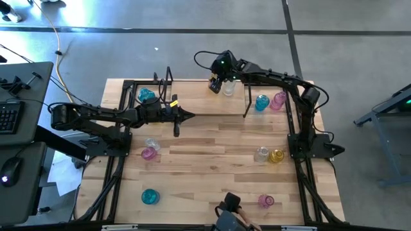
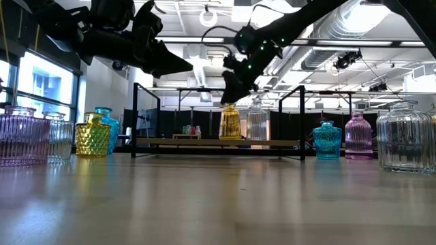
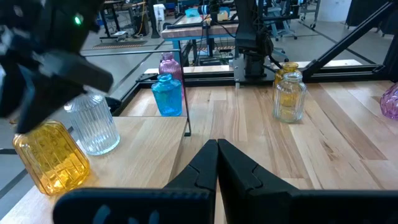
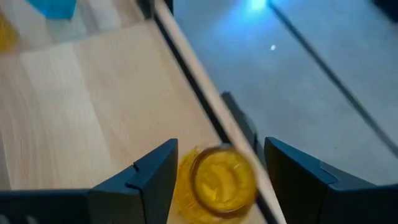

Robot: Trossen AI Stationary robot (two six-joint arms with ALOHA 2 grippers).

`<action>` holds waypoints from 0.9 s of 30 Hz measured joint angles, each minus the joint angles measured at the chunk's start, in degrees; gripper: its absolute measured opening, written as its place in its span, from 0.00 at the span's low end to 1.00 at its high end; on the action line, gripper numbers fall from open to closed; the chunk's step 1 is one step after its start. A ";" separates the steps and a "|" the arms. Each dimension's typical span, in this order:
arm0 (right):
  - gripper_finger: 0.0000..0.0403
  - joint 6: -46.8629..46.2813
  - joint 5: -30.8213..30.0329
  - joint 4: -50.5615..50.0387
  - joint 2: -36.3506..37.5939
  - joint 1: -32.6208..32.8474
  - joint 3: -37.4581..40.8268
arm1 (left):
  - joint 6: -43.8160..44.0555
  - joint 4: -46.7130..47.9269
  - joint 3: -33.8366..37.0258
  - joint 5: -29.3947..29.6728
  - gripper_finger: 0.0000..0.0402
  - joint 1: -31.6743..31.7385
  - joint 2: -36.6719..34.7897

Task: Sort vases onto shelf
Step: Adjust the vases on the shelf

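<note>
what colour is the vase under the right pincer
Yellow: a translucent ribbed glass vase on the shelf, under the open right pincer. Clearest in the low view.

the table (image 1: 212, 147) is pale wood in butcher-block strips, smooth with a soft sheen. the vases (image 3: 51, 157) are ribbed, glossy translucent glass in yellow, clear, teal and pink. the shelf (image 2: 218, 142) is pale wood on a thin matt black metal frame. the right gripper (image 4: 217, 177) fingers look like matt dark plastic.

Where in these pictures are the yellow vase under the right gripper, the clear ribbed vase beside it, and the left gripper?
yellow vase (image 2: 229, 123), low view, its ribbed body.
clear ribbed vase (image 3: 94, 127), left wrist view, its body.
left gripper (image 1: 190, 116), high view, its shut fingertips.
</note>
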State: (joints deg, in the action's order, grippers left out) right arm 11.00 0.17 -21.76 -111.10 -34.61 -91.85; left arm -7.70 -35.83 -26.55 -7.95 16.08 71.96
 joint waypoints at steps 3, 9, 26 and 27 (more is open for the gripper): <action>0.55 0.64 -1.02 0.15 1.52 0.00 0.00 | 0.00 0.02 -0.01 0.00 0.00 0.00 0.00; 0.55 1.31 -3.14 -4.37 7.00 0.15 0.00 | 0.00 0.19 0.00 -0.02 0.00 0.00 0.00; 0.55 -1.99 -4.59 -19.26 10.59 -4.04 2.05 | -0.37 0.28 0.00 0.00 0.00 0.00 0.00; 0.55 -1.99 -4.09 -19.32 10.59 -4.04 2.05 | -0.37 0.28 0.00 -0.01 0.00 0.00 0.00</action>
State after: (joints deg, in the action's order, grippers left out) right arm 9.02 -3.91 -41.08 -100.51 -38.65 -89.80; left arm -8.08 -35.55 -26.55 -7.96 16.08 71.96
